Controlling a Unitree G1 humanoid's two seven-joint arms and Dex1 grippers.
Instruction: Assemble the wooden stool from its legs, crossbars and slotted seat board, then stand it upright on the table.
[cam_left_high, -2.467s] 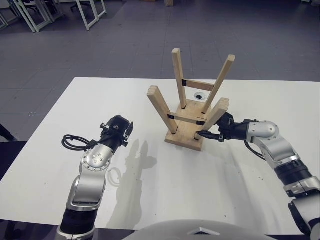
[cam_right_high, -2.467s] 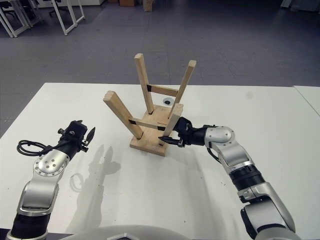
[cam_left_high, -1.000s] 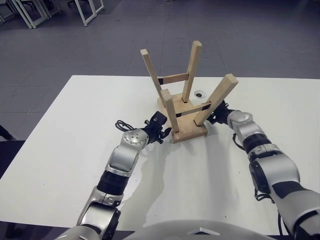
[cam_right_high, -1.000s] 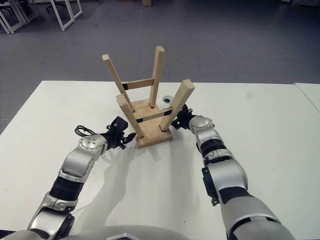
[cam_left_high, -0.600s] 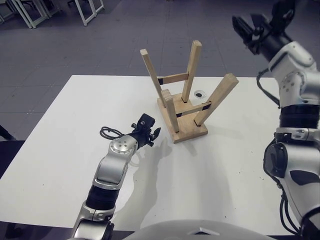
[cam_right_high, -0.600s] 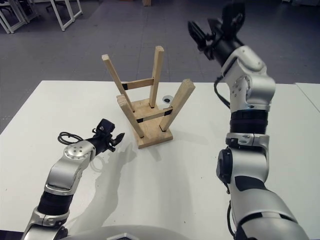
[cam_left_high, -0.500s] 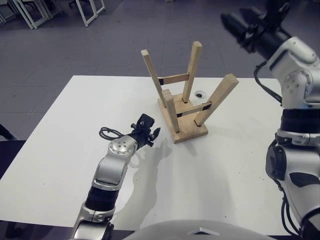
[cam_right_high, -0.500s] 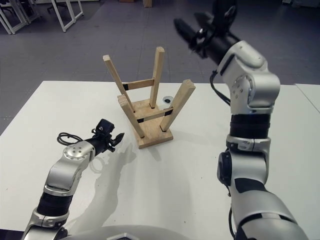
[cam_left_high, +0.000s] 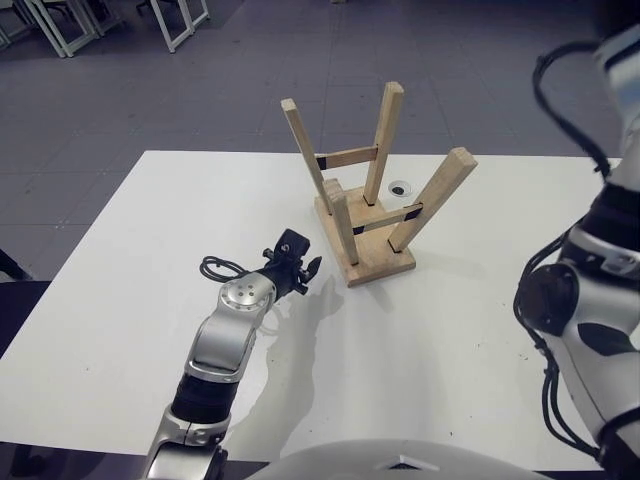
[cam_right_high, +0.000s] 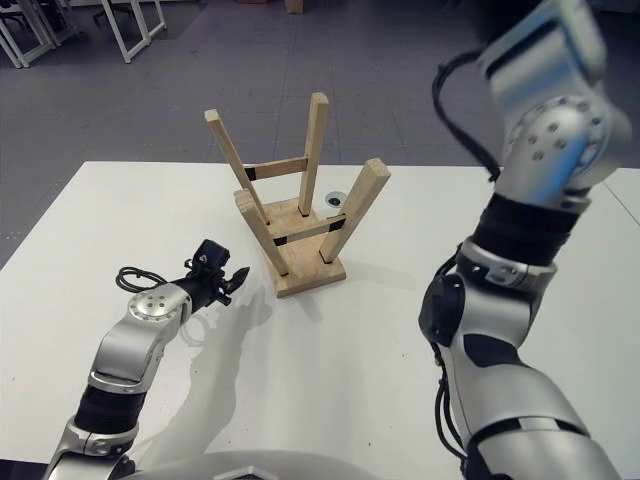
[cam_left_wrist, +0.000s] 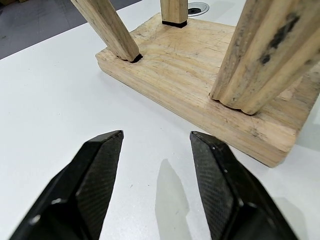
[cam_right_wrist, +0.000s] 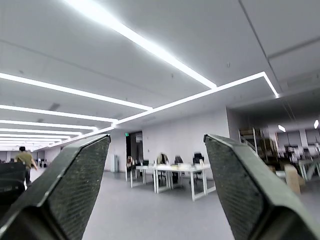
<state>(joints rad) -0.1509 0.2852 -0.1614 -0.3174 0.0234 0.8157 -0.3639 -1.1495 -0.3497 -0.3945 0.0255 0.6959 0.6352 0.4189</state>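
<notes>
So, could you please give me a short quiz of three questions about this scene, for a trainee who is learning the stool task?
1. True or false: the stool stands on its legs.
2. The left gripper is: A) shut on a leg; B) open, near the seat board but apart from it; C) shut on a crossbar.
3. How many legs point upward?

Key: 1 false, it rests upside down, seat board flat on the table; 2 B; 3 four.
</notes>
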